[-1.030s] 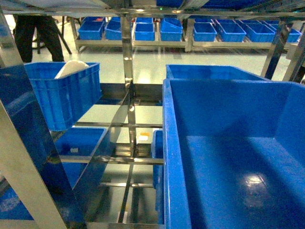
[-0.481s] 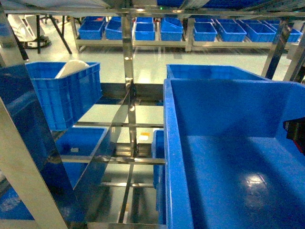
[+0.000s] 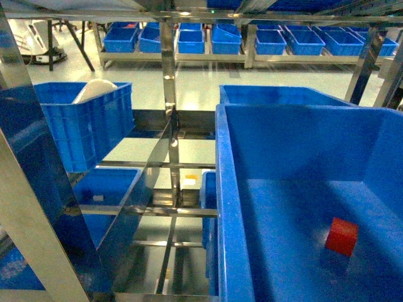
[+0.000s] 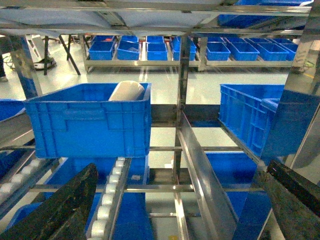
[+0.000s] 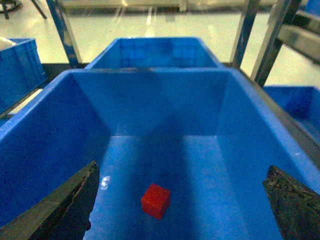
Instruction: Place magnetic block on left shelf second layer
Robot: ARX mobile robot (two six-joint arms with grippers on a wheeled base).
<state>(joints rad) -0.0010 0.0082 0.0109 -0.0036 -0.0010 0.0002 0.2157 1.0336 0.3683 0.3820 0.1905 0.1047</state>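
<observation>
**A:** Block first: where does it sit?

**B:** One red magnetic block (image 3: 342,236) lies on the floor of the large deep blue tub (image 3: 296,138), clear of every wall, a little tilted. From the right wrist camera it shows just left of the floor's middle, with nothing touching it.

**A:** And the pincers?

**B:** Two in all. The right gripper (image 5: 182,210) stands wide apart: its dark fingers (image 5: 65,200) appear at the lower left and lower right corners of that view, above the tub, the block between and below them. It holds nothing and touches nothing. The left gripper (image 4: 175,205) is spread just as wide, with one finger at each lower corner of its own view and nothing between them. Neither gripper appears in the head view.

**A:** What else, counted?

**B:** One ribbed blue crate (image 4: 90,120) stands on the roller rail to the left, with one white object (image 4: 127,91) leaning inside it. A second smooth tub (image 5: 155,52) stands directly behind the big one. One steel upright (image 3: 169,94) with punched holes rises between crate and tub. A row of smaller blue bins (image 3: 227,39) lines a far rack across the pale floor.
</observation>
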